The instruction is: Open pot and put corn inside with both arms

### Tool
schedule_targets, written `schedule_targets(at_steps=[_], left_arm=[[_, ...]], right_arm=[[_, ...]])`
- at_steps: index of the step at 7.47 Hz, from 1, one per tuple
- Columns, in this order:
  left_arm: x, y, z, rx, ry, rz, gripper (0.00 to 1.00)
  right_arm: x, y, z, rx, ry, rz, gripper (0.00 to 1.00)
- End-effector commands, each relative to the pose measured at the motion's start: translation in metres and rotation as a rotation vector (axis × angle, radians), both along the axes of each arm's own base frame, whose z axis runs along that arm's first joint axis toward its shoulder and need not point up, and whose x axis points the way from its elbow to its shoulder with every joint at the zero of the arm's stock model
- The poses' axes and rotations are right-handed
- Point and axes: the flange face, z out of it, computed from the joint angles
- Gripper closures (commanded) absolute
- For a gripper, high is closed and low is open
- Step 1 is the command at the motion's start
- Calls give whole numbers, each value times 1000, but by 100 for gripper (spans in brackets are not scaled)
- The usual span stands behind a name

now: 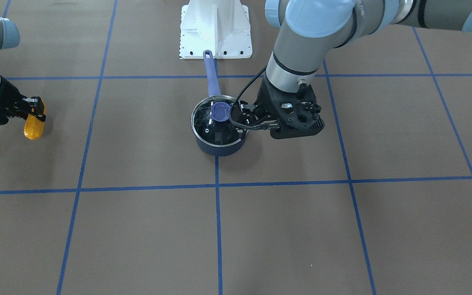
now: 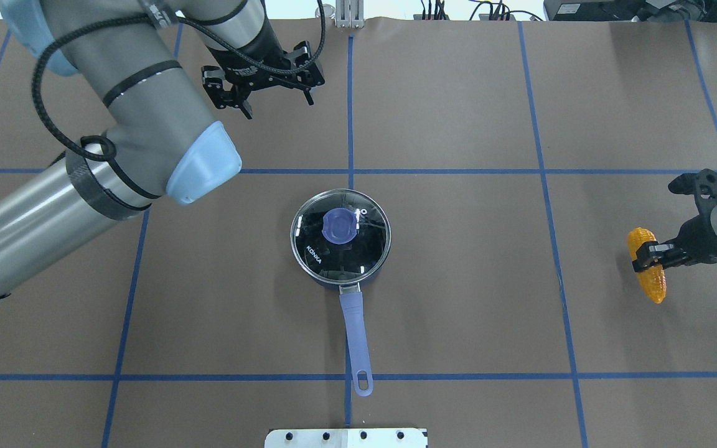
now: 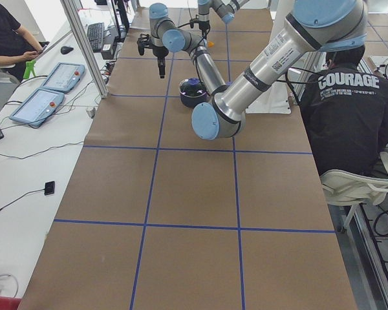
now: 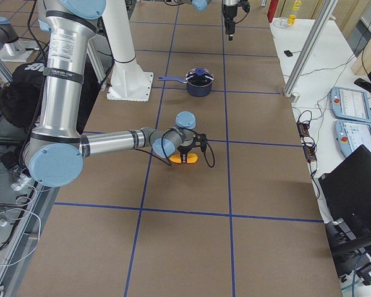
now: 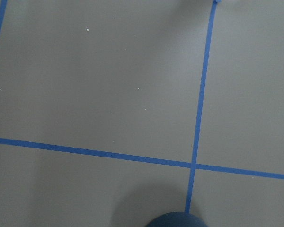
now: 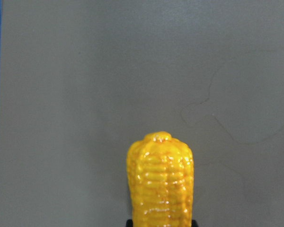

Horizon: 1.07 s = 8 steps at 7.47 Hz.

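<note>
The right hand (image 2: 645, 257) clamps the corn (image 2: 653, 287) low on the robot's right, well apart from the lidded pot (image 1: 219, 149) at the centre of the table (image 2: 458, 280). The left hand (image 2: 276, 104), spread wide, hangs high beyond the pot and should descend squarely over the lid knob (image 2: 340, 225). Bare table between gives the corn room.

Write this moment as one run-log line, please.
pot: lid on | left fingers: open, clear of pot | right fingers: shut on corn | corn: not yet in pot
</note>
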Motion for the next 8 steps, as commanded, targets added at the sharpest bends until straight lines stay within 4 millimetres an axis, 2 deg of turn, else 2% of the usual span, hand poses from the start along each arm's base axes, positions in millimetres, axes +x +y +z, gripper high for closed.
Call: schedule_targets(at_steps=[1, 2, 3, 4, 6, 8], left_arm=[[48, 36, -6, 7, -16, 36, 2], [78, 58, -4, 7, -38, 34, 2], [90, 66, -8, 6, -44, 29, 2], [103, 72, 1, 0, -60, 45, 2], [129, 77, 16, 10, -108, 49, 2], [140, 85, 22, 13, -120, 64, 2]], right_arm=[[4, -58, -44, 12, 19, 8, 88], [10, -90, -76, 18, 41, 4, 87], [14, -112, -101, 16, 57, 6, 87], [15, -122, -116, 16, 58, 8, 87], [17, -129, -125, 21, 46, 12, 88], [18, -129, -125, 19, 46, 15, 88]])
